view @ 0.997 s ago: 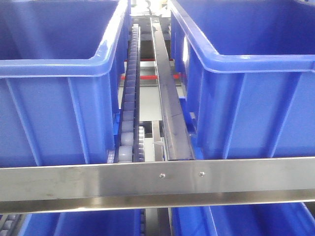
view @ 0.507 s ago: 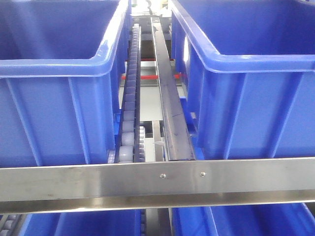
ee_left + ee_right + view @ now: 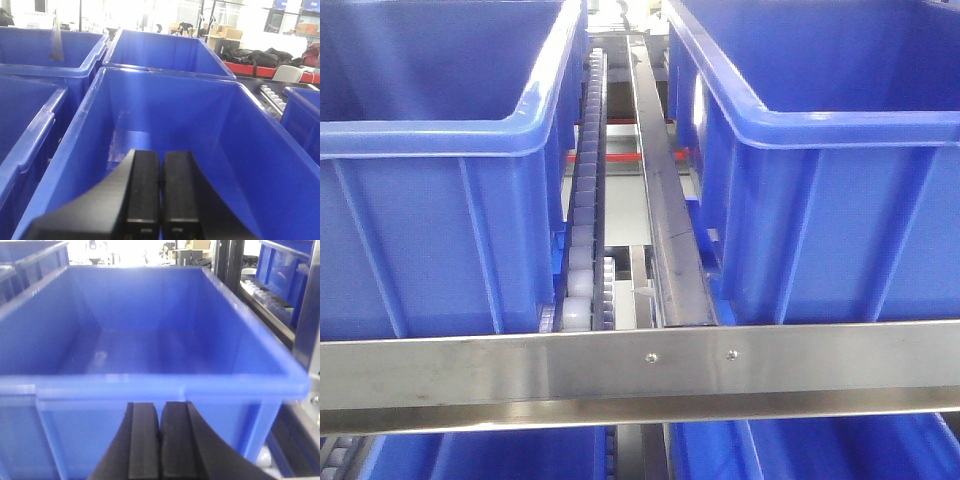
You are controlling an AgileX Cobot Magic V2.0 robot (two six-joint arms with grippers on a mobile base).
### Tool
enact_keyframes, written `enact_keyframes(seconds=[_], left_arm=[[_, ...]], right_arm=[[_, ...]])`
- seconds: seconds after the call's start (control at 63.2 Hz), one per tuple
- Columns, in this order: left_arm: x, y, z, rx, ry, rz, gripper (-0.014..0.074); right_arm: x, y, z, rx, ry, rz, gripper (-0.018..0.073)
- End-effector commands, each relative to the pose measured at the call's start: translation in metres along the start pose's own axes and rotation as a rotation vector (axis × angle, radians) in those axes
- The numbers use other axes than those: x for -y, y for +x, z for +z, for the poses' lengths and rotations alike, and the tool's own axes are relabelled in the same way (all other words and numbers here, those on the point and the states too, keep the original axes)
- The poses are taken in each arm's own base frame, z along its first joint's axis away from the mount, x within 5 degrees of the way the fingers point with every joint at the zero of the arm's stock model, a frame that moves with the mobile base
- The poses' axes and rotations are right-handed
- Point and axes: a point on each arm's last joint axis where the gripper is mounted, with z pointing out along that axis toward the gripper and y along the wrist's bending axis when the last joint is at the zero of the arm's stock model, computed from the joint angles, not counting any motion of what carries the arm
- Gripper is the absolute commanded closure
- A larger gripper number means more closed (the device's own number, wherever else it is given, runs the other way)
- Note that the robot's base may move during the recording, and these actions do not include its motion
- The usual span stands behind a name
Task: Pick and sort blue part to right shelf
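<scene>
The left tool (image 3: 160, 192) has its two black fingers pressed flat together with nothing between them, and it hangs over the near end of a blue bin (image 3: 150, 125) whose floor shows bare where it can be seen. Beyond that bin stands a second bin (image 3: 167, 52), with more bins to the left (image 3: 30, 115) and a roller track (image 3: 274, 97) at the far right. The right tool (image 3: 160, 440) is likewise closed on nothing, its fingers meeting along a thin seam, just in front of the near wall of a wide bin (image 3: 150, 385); the part of this bin's floor in view holds nothing. A steel upright (image 3: 306, 315) and rollers (image 3: 267, 302) lie to its right. In the front view, two bins (image 3: 430, 200) (image 3: 840, 200) sit side by side behind a steel crossbar (image 3: 640, 375), with a roller rail (image 3: 582, 200) and a metal channel (image 3: 665, 200) running between them. The blue part shows in none of the views.
</scene>
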Motion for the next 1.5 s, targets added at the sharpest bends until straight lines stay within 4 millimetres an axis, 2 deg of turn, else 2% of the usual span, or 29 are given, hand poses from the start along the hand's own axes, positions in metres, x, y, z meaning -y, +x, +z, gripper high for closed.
enact_keyframes(seconds=[0.0,0.791,0.918,1.045,1.314,1.488], left_arm=[[0.001,-0.018,0.0,0.11,0.001,-0.007,0.0463],[0.001,-0.015,0.0,0.104,-0.001,0.011,0.0463],[0.0,0.002,-0.003,0.081,0.002,0.253,0.0463],[-0.004,0.027,-0.015,0.075,0.0,0.131,0.0463],[-0.011,0.092,-0.036,0.102,0.015,0.068,0.0463],[-0.011,0.099,-0.039,0.035,0.023,0.051,0.0463]], right_arm=[[0.0,-0.009,-0.004,0.13,-0.001,0.005,0.0494],[0.0,-0.008,-0.004,0.119,0.0,0.005,0.0494],[0.0,-0.008,-0.004,0.119,0.0,0.005,0.0494],[0.0,-0.008,-0.004,0.119,0.0,0.005,0.0494],[0.0,-0.008,-0.004,0.119,0.0,0.005,0.0494],[0.0,-0.008,-0.004,0.118,0.0,0.005,0.0494]])
